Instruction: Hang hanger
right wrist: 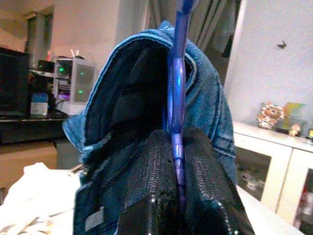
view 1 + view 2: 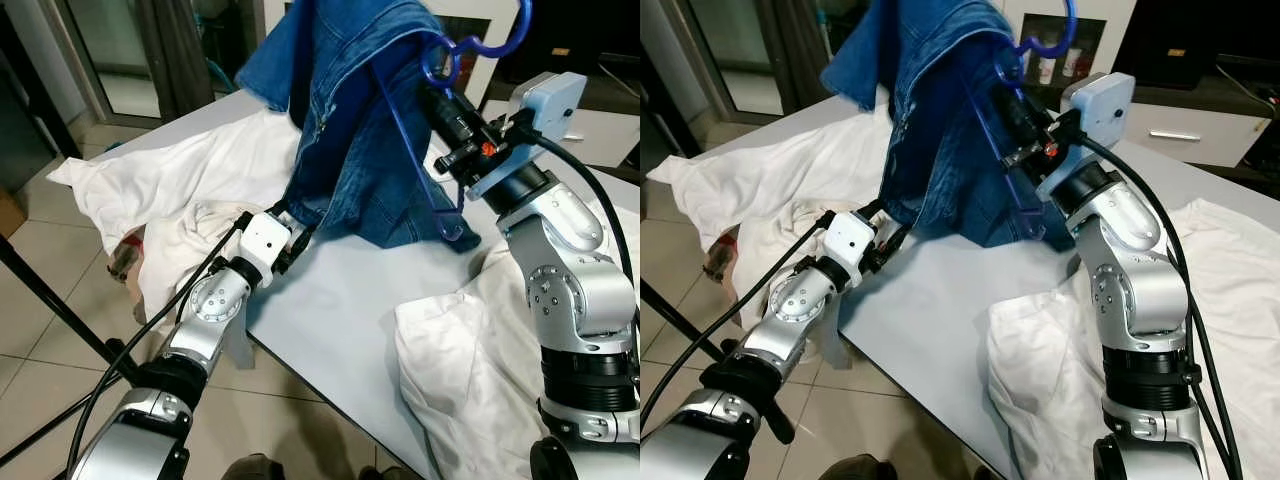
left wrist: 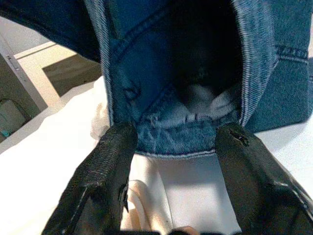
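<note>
A blue plastic hanger (image 2: 478, 45) is held up over the table, its hook at the top, with a blue denim jacket (image 2: 350, 130) draped over it. My right gripper (image 2: 434, 98) is shut on the hanger's thin bar (image 1: 176, 83), just under the hook. The jacket's lower part hangs just above the table. My left gripper (image 2: 292, 238) is down at the jacket's hem (image 3: 176, 132), open, with the hem edge just past its fingertips (image 3: 117, 142).
The pale table (image 2: 340, 300) carries a crumpled white garment (image 2: 180, 180) on the left and another white cloth (image 2: 470, 350) at the right, under my right arm. A black stand leg (image 2: 50, 300) crosses the tiled floor at left. A white cabinet (image 2: 1200, 125) stands behind.
</note>
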